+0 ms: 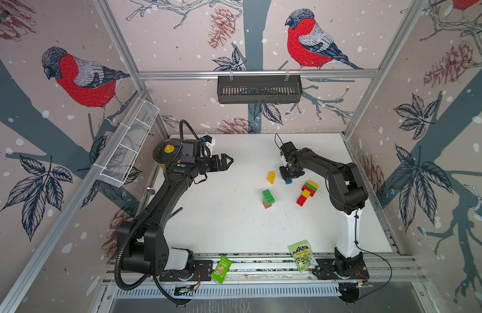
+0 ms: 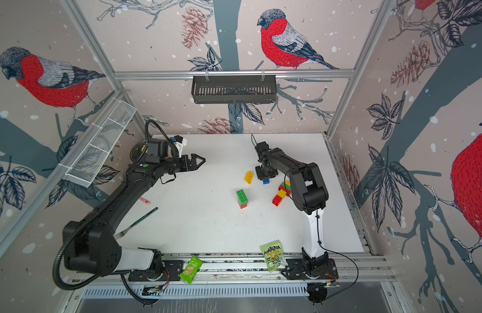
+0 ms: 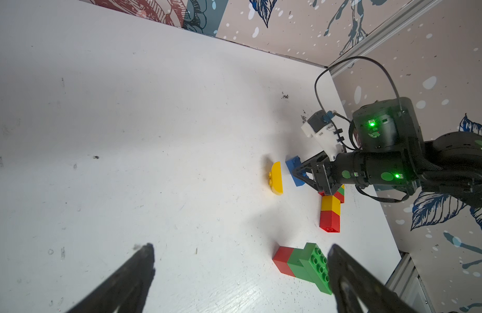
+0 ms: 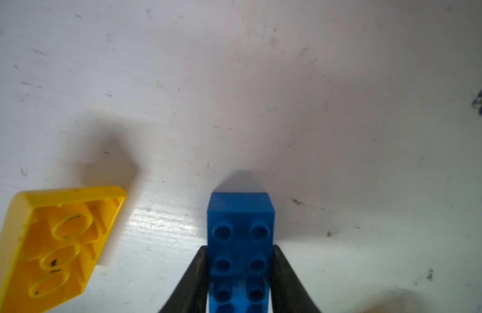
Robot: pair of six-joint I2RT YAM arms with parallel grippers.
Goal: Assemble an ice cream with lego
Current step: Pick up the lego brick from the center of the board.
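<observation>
While the right arm rose from its base at the near edge of the table (image 1: pixel 220 222), its white lower link stood almost upright, its elbow was bent sharply, and its forearm reached away towards the far side, with the wrist turned down over the bricks. The right end effector (image 4: pixel 239 248) was closed to a narrow gap on the blue brick (image 4: pixel 241 214). The right wrist view showed one dark finger (image 4: pixel 199 268) pressed against each long side and the studs facing the camera. Whether the brick was lifted clear of the table could not be told.

Just beside it, apart from it, lay the yellow half-round brick (image 1: pixel 271 177), hollow underside towards the right wrist camera. Nearer the robot stood the green-and-red stack (image 1: pixel 268 198), upright. Close to the right arm's elbow lay the red, yellow and green stack (image 1: pixel 306 193), on its side.

The left arm stretched from its base along the left side of the table, then bent inward, its forearm roughly level. The left end effector (image 3: pixel 239 248) pointed across at the bricks with its jaws spread wide and empty, well apart from all of them.
</observation>
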